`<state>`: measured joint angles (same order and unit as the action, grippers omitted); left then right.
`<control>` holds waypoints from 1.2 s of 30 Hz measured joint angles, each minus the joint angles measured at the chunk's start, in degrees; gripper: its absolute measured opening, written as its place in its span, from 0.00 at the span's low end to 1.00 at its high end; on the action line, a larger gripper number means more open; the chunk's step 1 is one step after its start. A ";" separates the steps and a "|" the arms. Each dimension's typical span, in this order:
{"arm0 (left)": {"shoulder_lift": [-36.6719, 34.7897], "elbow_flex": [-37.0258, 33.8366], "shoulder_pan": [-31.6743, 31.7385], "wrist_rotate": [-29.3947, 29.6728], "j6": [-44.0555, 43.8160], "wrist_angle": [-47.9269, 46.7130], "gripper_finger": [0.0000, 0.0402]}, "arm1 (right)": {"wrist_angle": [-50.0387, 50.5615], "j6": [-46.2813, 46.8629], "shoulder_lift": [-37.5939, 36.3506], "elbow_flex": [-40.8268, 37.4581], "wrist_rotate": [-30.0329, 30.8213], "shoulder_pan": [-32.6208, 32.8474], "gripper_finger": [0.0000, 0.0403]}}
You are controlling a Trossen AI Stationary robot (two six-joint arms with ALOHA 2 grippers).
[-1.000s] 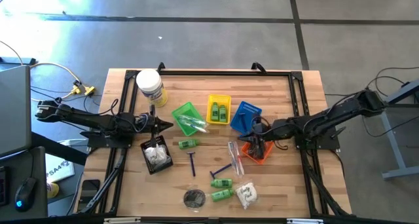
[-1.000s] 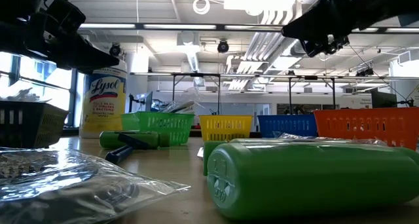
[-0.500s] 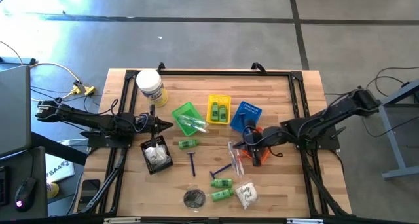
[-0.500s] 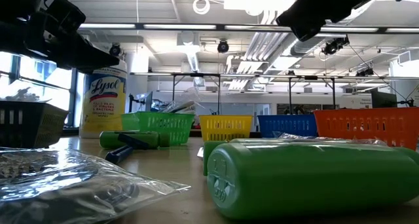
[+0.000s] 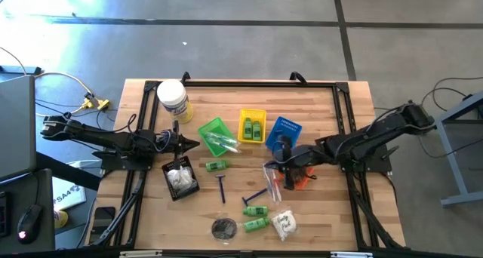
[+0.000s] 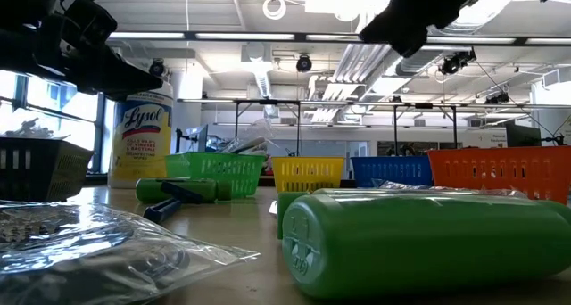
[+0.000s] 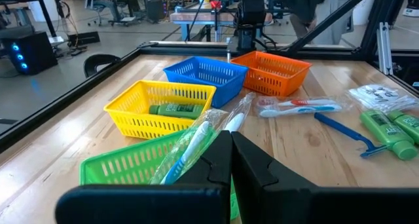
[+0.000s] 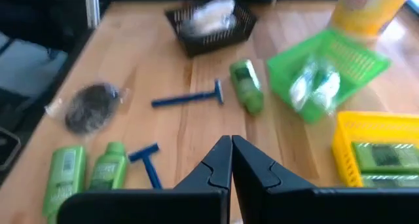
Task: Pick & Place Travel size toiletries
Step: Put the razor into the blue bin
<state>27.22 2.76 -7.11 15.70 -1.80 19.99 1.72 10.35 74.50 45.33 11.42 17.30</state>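
Travel size toiletries lie loose on the wooden table: a green bottle (image 5: pixel 216 165), two blue razors (image 5: pixel 221 187) (image 5: pixel 255 194), two more green bottles (image 5: pixel 255 217), a black round pouch (image 5: pixel 223 228), a white sachet (image 5: pixel 284 224) and clear-wrapped toothbrushes (image 5: pixel 269 181). My right gripper (image 5: pixel 273 166) hangs shut and empty above the toothbrushes, beside the orange basket (image 5: pixel 300 179). In its wrist view the shut gripper (image 8: pixel 231 160) is over bare wood. My left gripper (image 5: pixel 193 145) waits shut and level next to the green basket (image 5: pixel 215 136).
A black basket (image 5: pixel 179 178) holds white sachets. The yellow basket (image 5: pixel 252 126) holds green bottles, and the blue basket (image 5: pixel 284 132) stands beside it. A big white jar (image 5: pixel 172 99) stands at the far left. A black frame (image 5: pixel 249 83) rims the table.
My right gripper has gone toward the table's left, tipping up toward level. It has stayed shut and carries nothing. No object has moved.
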 joint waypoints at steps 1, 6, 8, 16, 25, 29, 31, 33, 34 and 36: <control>0.00 0.00 0.00 0.00 0.00 0.00 0.00 | 0.19 0.00 1.30 0.61 -0.79 -0.22 0.01; 0.00 0.00 0.00 0.00 0.00 0.00 0.00 | 3.88 1.54 8.84 6.42 -1.41 -0.67 0.03; 0.00 0.00 0.00 0.00 0.00 -0.02 0.00 | 5.07 1.08 12.14 8.86 -3.37 -0.85 0.07; 0.00 0.00 -0.02 0.00 0.00 -0.48 0.00 | 7.49 1.87 24.19 15.19 -8.56 -0.96 0.31; 0.00 0.00 0.00 0.00 -0.02 -0.78 0.00 | 5.71 -4.41 28.79 15.61 -13.39 -0.37 0.43; 0.00 0.00 -0.01 0.00 -0.02 -0.74 0.00 | 5.02 -4.48 29.09 15.63 -16.09 0.55 0.47; 0.00 0.00 -0.02 0.00 -0.02 -0.73 0.00 | 4.66 -4.63 29.96 15.67 -14.13 1.25 0.49; 0.00 0.00 -0.02 0.00 -0.02 -0.70 0.00 | 5.33 -4.85 30.43 15.53 -12.26 1.91 0.50; 0.00 0.00 -0.02 0.00 -0.02 -0.74 0.00 | 4.24 -4.97 31.15 15.59 -11.82 2.12 0.51; 0.02 0.00 -0.02 0.00 -0.02 -0.89 0.00 | 3.57 -5.85 32.08 15.78 -11.64 2.42 0.52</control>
<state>27.24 2.76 -7.14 15.70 -1.83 19.10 5.29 4.50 106.58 61.12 -0.22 19.71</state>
